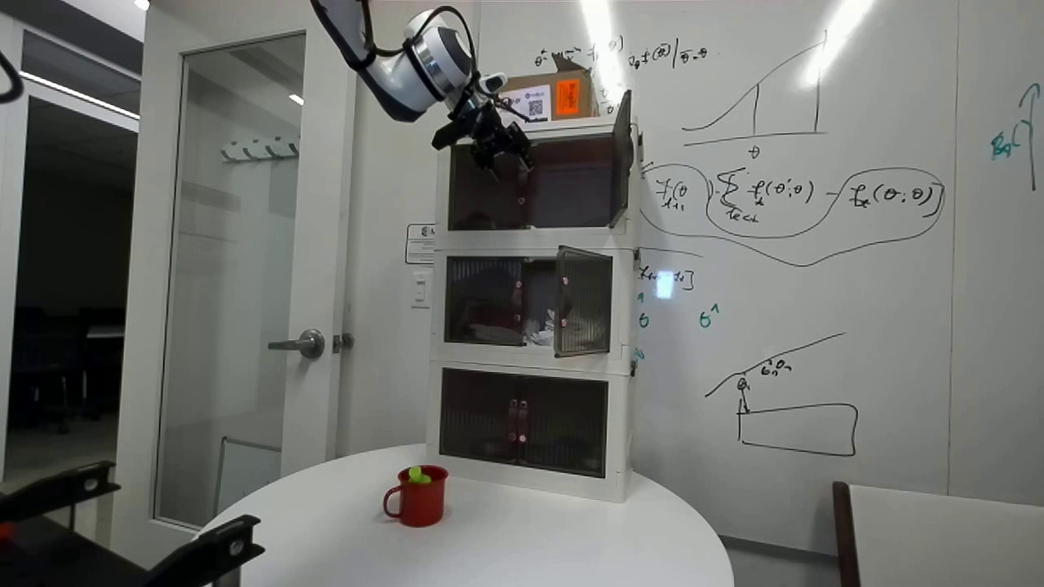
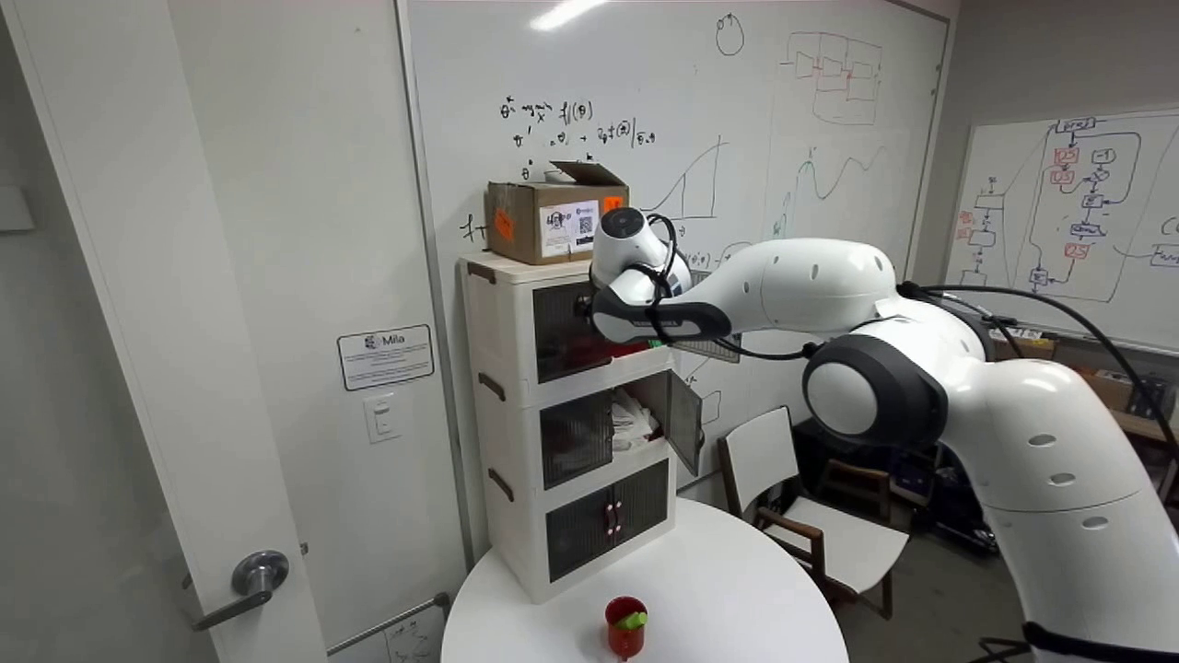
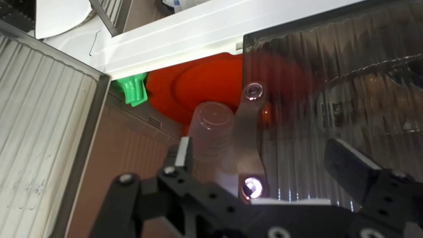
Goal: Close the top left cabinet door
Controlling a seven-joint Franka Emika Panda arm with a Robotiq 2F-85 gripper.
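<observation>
The top left cabinet door is a dark ribbed panel in both exterior views [image 1: 483, 200] [image 2: 558, 336] and lies flush, or nearly so, with the white cabinet front [image 1: 534, 238]. It also fills the right of the wrist view [image 3: 307, 109], with its curved handle [image 3: 246, 135] at the edge. My gripper [image 1: 510, 163] is in front of this door's upper part. In the wrist view the gripper [image 3: 266, 153] is open, fingers wide apart, with the handle showing between them. Contact with the door cannot be told. In an exterior view the arm's wrist [image 2: 636, 276] hides most of the gripper.
The top right door [image 1: 623, 163] stands wide open; the middle right door [image 1: 583, 302] is partly open. An orange plate [image 3: 198, 86], a clear cup [image 3: 213, 129] and a green item [image 3: 134, 89] are inside. A box [image 2: 553, 221] is on top. A red mug [image 1: 422, 499] stands on the table.
</observation>
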